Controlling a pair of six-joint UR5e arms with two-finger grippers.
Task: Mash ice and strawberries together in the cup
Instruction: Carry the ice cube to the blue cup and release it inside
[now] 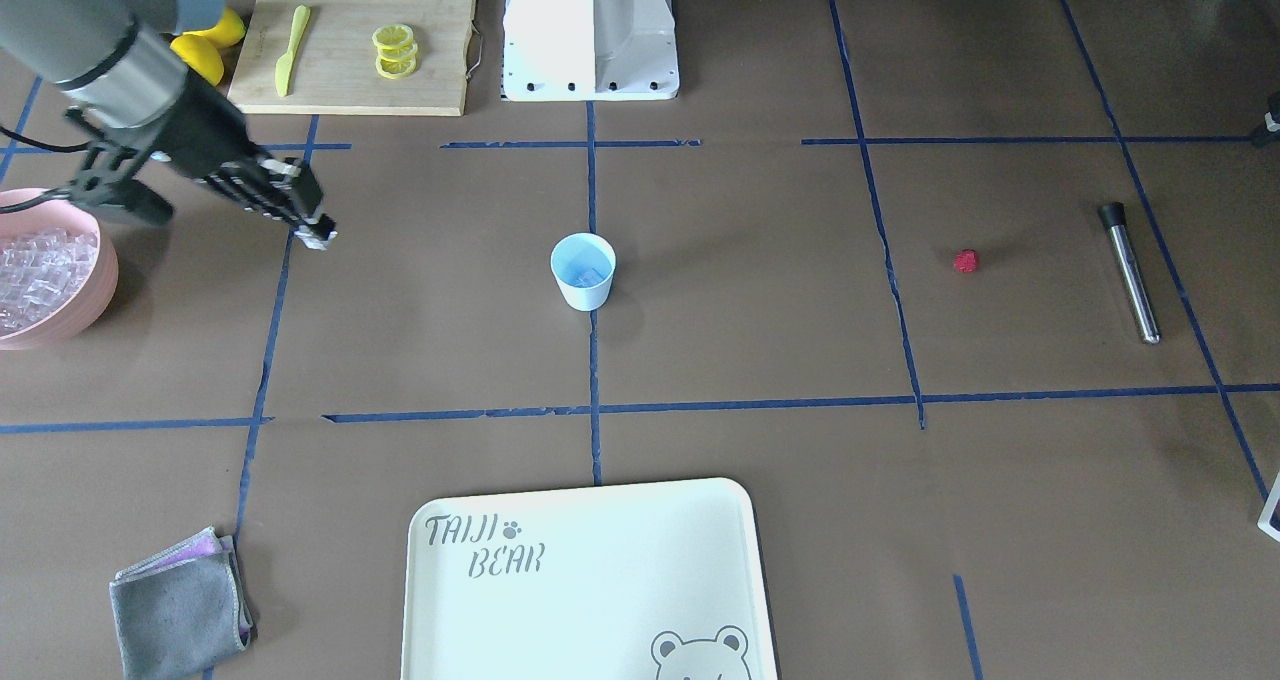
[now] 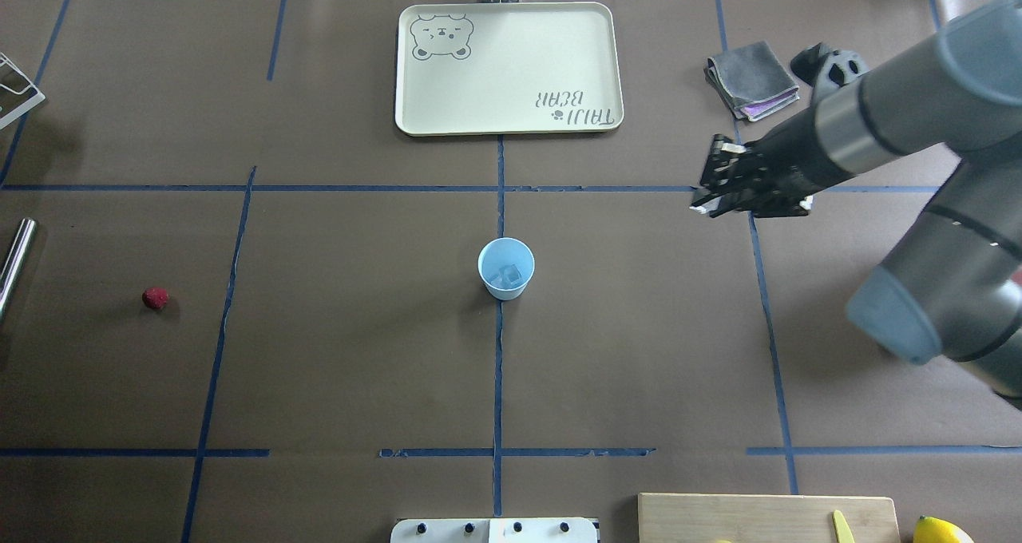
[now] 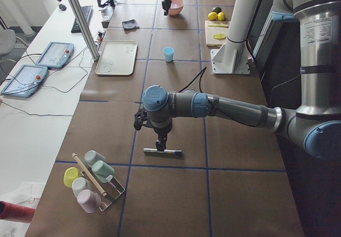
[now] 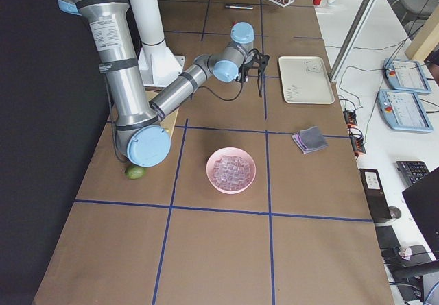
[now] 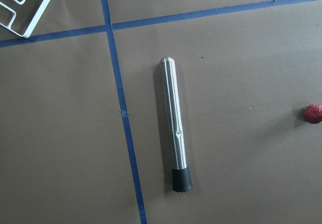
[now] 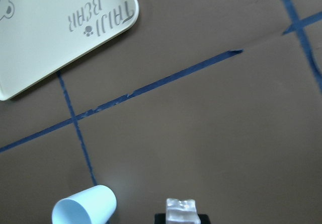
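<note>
The light-blue cup (image 1: 583, 270) stands upright at the table's middle, with ice (image 2: 509, 275) in its bottom. My right gripper (image 1: 322, 235) hovers above the table between the pink bowl (image 1: 106, 270) and the cup, shut on a clear ice cube (image 6: 180, 210). The cup's mouth shows at the bottom left of the right wrist view (image 6: 83, 210). The strawberry (image 1: 966, 261) lies alone on the table's left half. My left gripper (image 3: 161, 142) hangs over a steel muddler (image 5: 174, 123); the gripper is open.
The pink bowl holds several ice cubes (image 4: 231, 170). A cream tray (image 2: 447, 104) and a grey cloth (image 2: 750, 76) lie at the far side. A cutting board (image 1: 440, 50) with lemon slices (image 1: 395, 52) and a yellow knife lies by the robot's base. A cup rack (image 3: 93, 181) stands at the left end.
</note>
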